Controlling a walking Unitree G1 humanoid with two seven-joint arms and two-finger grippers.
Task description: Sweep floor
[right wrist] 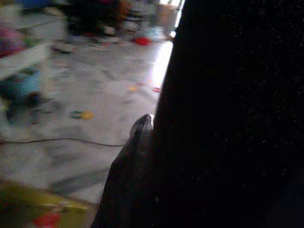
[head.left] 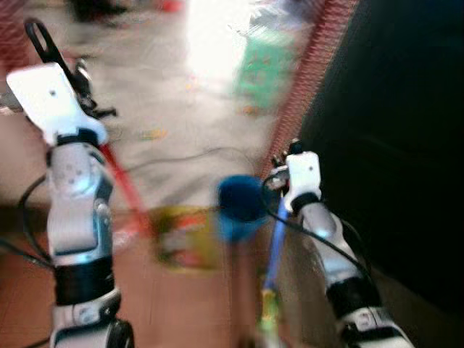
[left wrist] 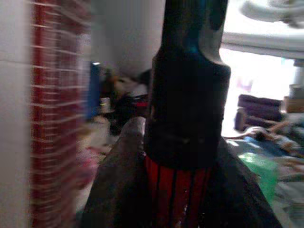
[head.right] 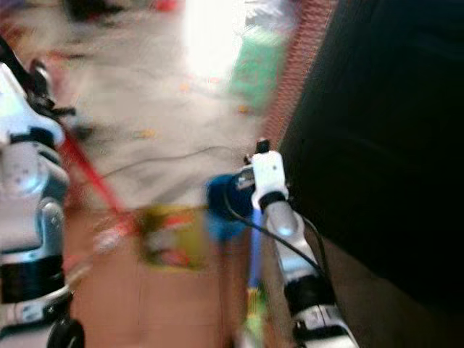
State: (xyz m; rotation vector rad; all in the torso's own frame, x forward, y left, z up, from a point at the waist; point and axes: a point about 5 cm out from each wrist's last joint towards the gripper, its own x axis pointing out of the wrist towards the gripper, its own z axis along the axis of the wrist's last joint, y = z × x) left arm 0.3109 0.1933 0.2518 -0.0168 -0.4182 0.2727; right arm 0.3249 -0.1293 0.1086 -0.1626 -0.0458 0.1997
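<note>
**Brooms in hand, mid-stride**

Nearest, at about 7 o'clock in the left eye view, the left arm rises with its left tool (head.left: 51,51) held high at 10 o'clock. The left wrist view looks along a black-capped, red-ribbed broom handle (left wrist: 180,190) lying between the dark fingers (left wrist: 118,190), so the tool appears closed around it; the red shaft runs down toward 6 o'clock and out of view.

At 5 o'clock the right arm reaches forward, the right tool (head.left: 279,174) sitting by a blue bucket and a broom with a blue stick (head.left: 274,250). It seems to carry that stick, but blur and darkness leave its finger spread impossible to tell.

Farther out, toward 12 o'clock, a thin cable (head.left: 196,156) crosses the pale floor, with small scraps (head.left: 152,134) of litter and a green object (head.left: 264,65) beyond.

The step in hand looks like carrying both implements toward the litter. Next would be lowering a broom head behind the scraps, clear of the cable.
</note>
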